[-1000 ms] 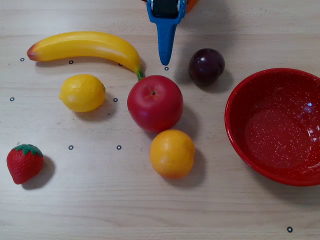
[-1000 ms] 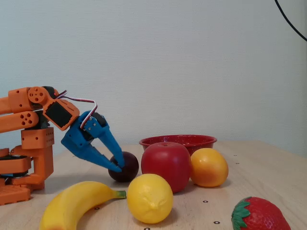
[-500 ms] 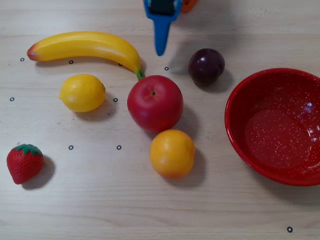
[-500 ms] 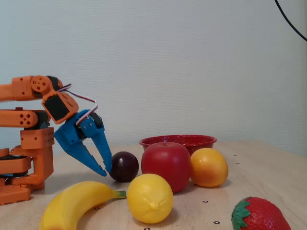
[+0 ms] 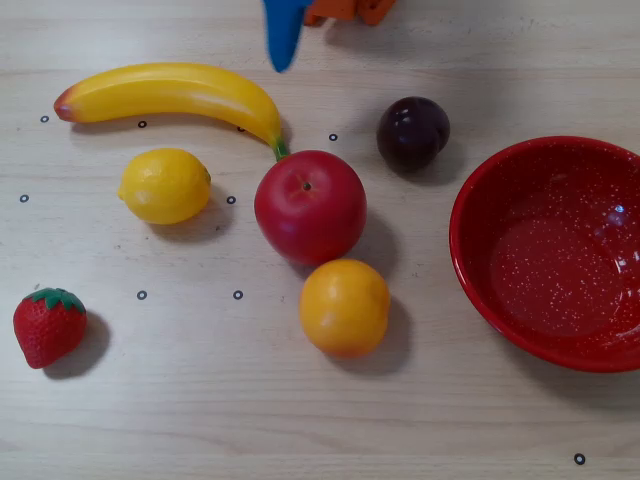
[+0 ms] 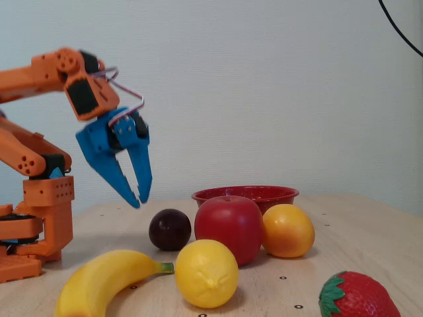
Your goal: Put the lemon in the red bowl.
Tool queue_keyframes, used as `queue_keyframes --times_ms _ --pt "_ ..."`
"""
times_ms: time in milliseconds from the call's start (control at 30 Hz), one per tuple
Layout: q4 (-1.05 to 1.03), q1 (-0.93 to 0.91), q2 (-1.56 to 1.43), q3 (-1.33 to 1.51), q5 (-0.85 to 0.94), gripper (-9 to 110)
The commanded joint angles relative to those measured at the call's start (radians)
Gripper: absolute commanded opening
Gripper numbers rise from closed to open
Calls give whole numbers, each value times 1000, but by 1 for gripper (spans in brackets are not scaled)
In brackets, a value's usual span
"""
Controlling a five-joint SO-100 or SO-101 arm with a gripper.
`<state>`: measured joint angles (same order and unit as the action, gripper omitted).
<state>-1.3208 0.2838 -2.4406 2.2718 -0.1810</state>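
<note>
My blue two-finger gripper (image 6: 141, 199) is hanging in the air, fingers slightly spread, gripping nothing. Small bright-yellow plastic lemon (image 5: 164, 185) is sitting left of the red apple (image 5: 310, 206) in the overhead view, well apart from the glossy red speckled bowl (image 5: 478, 290) at right. No readable writing.

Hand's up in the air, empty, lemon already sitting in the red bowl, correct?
Not quite. The lemon isn't in the red bowl: the overhead view shows it on the table below the banana, left of the apple, and the bowl empty. The rest holds: the hand hangs in the air, empty.
</note>
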Motion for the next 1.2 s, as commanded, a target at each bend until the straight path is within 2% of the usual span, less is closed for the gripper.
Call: queue_keyframes --times_ms 0,467,667,800,1000,1167 --pt "-28 34 52 -176 -60 0" --pt "-373 163 566 -838 -146 0" --pt "-457 215 733 -1057 -279 8" --pt "-465 253 788 -1092 -385 18" --pt "-457 322 822 -1054 -515 47" --pt "-436 367 856 -988 -595 61"
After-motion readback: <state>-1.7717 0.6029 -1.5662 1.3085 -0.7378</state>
